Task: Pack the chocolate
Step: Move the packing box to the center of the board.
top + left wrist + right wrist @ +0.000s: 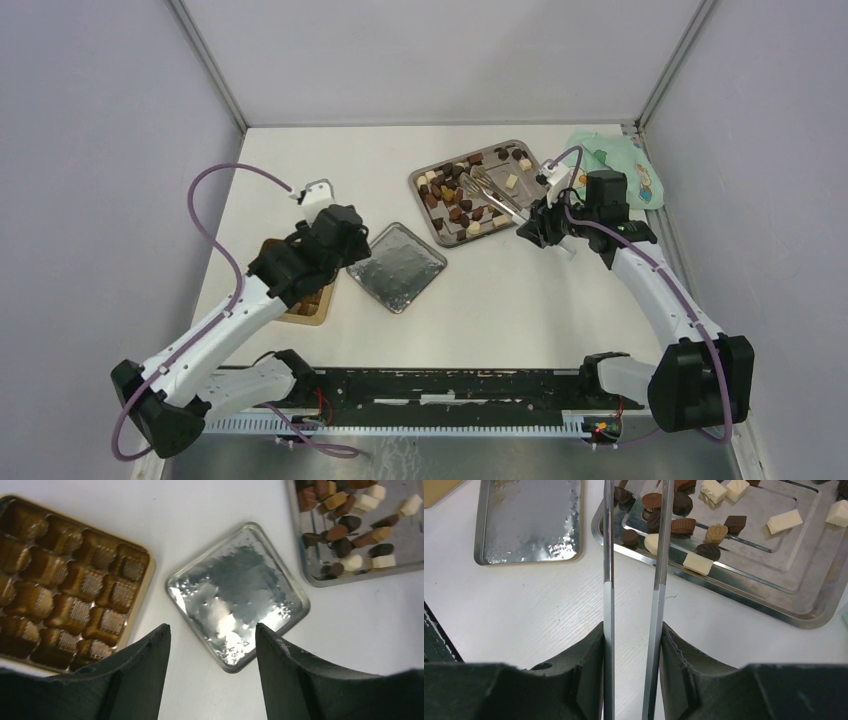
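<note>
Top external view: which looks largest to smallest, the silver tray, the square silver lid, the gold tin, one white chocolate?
1. silver tray
2. square silver lid
3. white chocolate, by far the smallest
The gold tin cannot be ranked: the left arm hides most of it.

Spread claw (212,628), gold tin (75,582), silver lid (237,592), chocolate (338,532)

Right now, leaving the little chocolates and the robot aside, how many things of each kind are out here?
gold gridded tin: 1
silver square plate: 1
silver tray: 1
tongs: 1
green cloth: 1
Total: 5
</note>
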Motion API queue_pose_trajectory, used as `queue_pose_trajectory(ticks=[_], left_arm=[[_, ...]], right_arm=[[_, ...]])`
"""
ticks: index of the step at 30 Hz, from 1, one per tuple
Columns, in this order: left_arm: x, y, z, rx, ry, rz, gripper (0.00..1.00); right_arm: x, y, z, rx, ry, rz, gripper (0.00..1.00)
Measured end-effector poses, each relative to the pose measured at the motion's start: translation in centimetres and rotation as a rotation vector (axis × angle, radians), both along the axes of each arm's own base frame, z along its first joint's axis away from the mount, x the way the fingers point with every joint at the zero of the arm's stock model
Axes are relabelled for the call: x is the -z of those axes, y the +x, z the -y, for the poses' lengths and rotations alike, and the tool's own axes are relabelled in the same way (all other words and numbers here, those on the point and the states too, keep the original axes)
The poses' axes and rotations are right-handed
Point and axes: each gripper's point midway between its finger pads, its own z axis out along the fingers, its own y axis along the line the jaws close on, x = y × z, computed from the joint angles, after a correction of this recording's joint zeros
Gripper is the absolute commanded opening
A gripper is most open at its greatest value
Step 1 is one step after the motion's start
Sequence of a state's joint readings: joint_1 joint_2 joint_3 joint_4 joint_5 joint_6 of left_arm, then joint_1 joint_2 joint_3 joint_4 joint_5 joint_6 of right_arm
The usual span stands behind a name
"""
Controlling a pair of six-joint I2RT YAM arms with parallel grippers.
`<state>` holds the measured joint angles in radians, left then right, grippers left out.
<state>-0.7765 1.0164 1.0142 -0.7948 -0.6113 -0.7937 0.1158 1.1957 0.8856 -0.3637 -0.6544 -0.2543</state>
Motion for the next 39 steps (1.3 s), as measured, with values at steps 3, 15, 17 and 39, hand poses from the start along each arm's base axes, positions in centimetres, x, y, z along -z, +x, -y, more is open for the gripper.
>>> queue_pose_trajectory(ticks=[3,15,17,39], left_arm=[[0.8,0.1,-2.8,-0.050,0.013,-0.062,0.64],[9.5,1.4,-7.5,-0.029,0.224,-0.459,0.45],[9.7,1.6,-8.4,-0.041,0.214,-0.472,0.44],[15.3,1.4,-8.6,0.022,0.134,-0.699,0.29]], right_arm=[[0.1,-0.1,-0.2,-0.007,0.010,-0.001,0.43],[0.5,-0.4,-0.8,-0.032,0.044,-0.027,0.44],[0.5,-0.5,-0.8,-0.034,0.046,-0.028,0.44],[0.5,-0.5,-0.8,-0.035,0.048,-0.028,0.44]])
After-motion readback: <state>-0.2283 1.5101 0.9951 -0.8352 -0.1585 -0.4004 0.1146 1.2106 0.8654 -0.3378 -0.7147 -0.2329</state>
